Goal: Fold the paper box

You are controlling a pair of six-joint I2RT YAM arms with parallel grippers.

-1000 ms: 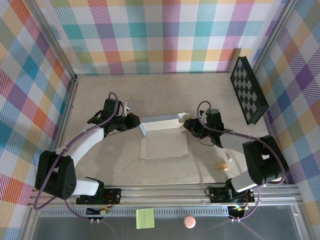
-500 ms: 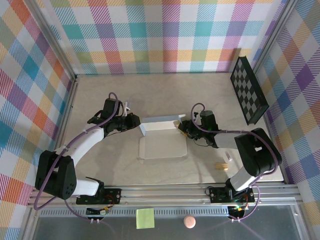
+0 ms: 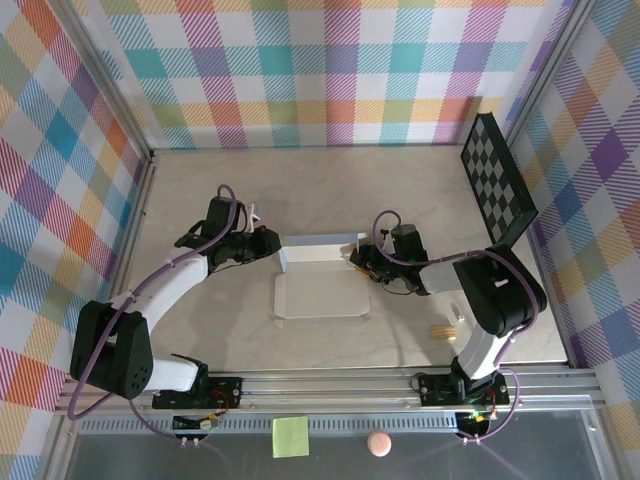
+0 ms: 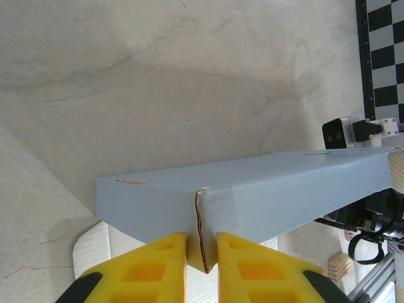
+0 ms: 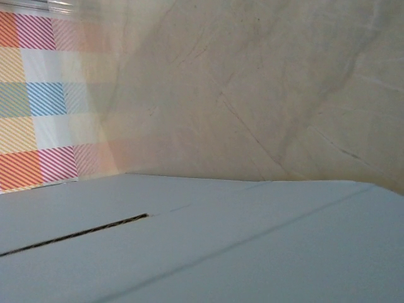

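Where the overhead view looks down on the pale marbled table (image 3: 420, 190), the paper box (image 3: 320, 297) lies at mid-frame, its broad panel flat and its far flap raised as a long strip. The left gripper (image 3: 272, 245) meets the strip's left end and the right gripper (image 3: 358, 258) its right end. A black checkerboard panel (image 3: 497, 180) leans in the upper right corner against the plaid walls (image 3: 330, 60). A small wooden block (image 3: 442, 330) sits lower right of the box, well apart from it. Below the metal rail (image 3: 330, 385) at the bottom lie a yellow-green sticky note (image 3: 291, 436) and a pink ball (image 3: 378, 443). In the left wrist view, the yellow fingers (image 4: 145, 268) at the bottom edge stand narrow, pinching a cut cardboard edge of the grey-blue box between them. The raised strip runs to the right, where the other arm's dark hardware crowds its far end, with the checkerboard at upper right. In the right wrist view, the box's pale sheet with a dark slit covers the lower half. Marbled table and a patch of plaid at the left show above it, and whether this claw is wide or closed cannot be told.
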